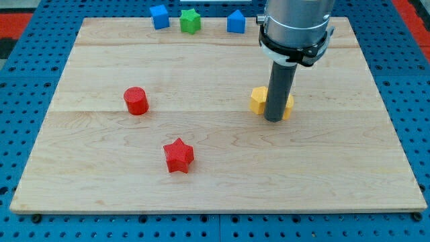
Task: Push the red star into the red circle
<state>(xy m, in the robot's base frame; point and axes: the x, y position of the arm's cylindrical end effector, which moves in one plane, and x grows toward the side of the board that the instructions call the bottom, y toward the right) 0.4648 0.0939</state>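
My tip (pixel 274 120) stands upright on the table (pixel 222 175), touching a yellow block (pixel 259 100); there is no claw to open or close. The chunky red star (pixel 179 155) lies well to its left and below; the red circle (pixel 136 101) is farther left.

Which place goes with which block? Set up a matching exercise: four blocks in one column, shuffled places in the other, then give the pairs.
Column one:
1. red star
2. red circle
3. green star
4. yellow block

Column two:
A. board's top edge, between two blue blocks
B. right behind my tip
C. nearest the view's bottom
D. up and to the view's left of the red star

Pairs: 1-C, 2-D, 3-A, 4-B
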